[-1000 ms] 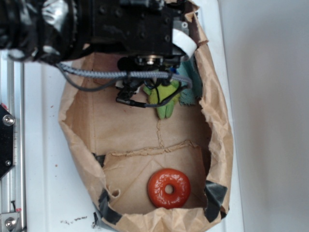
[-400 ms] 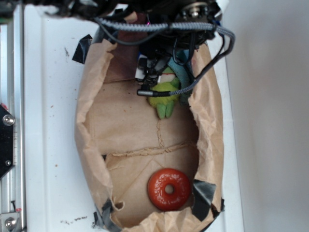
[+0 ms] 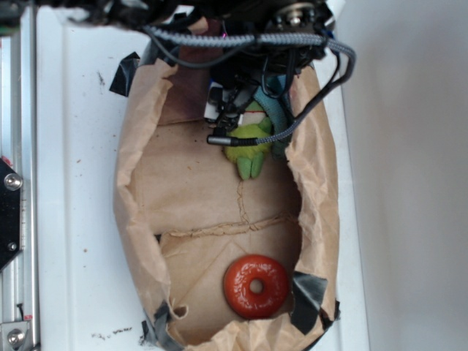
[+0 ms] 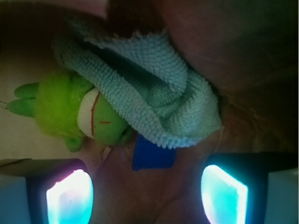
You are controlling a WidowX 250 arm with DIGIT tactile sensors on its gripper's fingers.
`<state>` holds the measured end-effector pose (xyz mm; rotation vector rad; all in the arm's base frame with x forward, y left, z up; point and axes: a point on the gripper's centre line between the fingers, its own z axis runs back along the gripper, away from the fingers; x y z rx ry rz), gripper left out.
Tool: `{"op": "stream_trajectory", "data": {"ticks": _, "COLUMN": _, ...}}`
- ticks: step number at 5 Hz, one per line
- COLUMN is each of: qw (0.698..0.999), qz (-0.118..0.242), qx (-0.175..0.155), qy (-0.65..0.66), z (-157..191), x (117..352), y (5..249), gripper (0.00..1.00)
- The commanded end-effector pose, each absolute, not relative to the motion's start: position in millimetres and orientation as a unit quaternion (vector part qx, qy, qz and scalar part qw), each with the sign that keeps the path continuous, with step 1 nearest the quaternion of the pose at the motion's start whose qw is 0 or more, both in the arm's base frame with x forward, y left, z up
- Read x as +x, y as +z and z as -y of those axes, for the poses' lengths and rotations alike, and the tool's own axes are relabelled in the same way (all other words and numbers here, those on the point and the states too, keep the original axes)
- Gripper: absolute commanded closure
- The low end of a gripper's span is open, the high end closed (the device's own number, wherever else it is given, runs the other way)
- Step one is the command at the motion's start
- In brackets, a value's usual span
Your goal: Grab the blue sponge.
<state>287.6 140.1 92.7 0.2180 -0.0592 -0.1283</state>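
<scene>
Blue sponge (image 4: 153,154) visible only from wrist.

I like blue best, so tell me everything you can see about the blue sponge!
Only a small piece of the flat, bright-blue sponge shows, in the wrist view. It looks smooth and soft, with a straight lower edge. It lies on the brown paper bag's floor, its top tucked under the fluffy pale teal terry cloth, right beside the green plush frog. The two glowing fingers stand apart on either side, not touching it.
</scene>
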Motion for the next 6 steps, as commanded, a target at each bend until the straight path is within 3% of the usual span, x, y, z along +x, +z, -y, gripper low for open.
{"op": "stream_trajectory", "data": {"ticks": 1, "qw": 0.989, "qz": 0.061, "qx": 0.127, "qy": -0.05, "z": -148.8, "x": 294.8, "y": 116.7, "gripper": 0.0}}
{"op": "stream_trajectory", "data": {"ticks": 4, "qw": 0.988, "qz": 0.101, "qx": 0.103, "qy": -0.049, "z": -147.5, "x": 301.2, "y": 83.6, "gripper": 0.0}}
{"op": "stream_trajectory", "data": {"ticks": 6, "qw": 0.985, "qz": 0.106, "qx": 0.129, "qy": -0.046, "z": -138.4, "x": 301.8, "y": 71.7, "gripper": 0.0}}
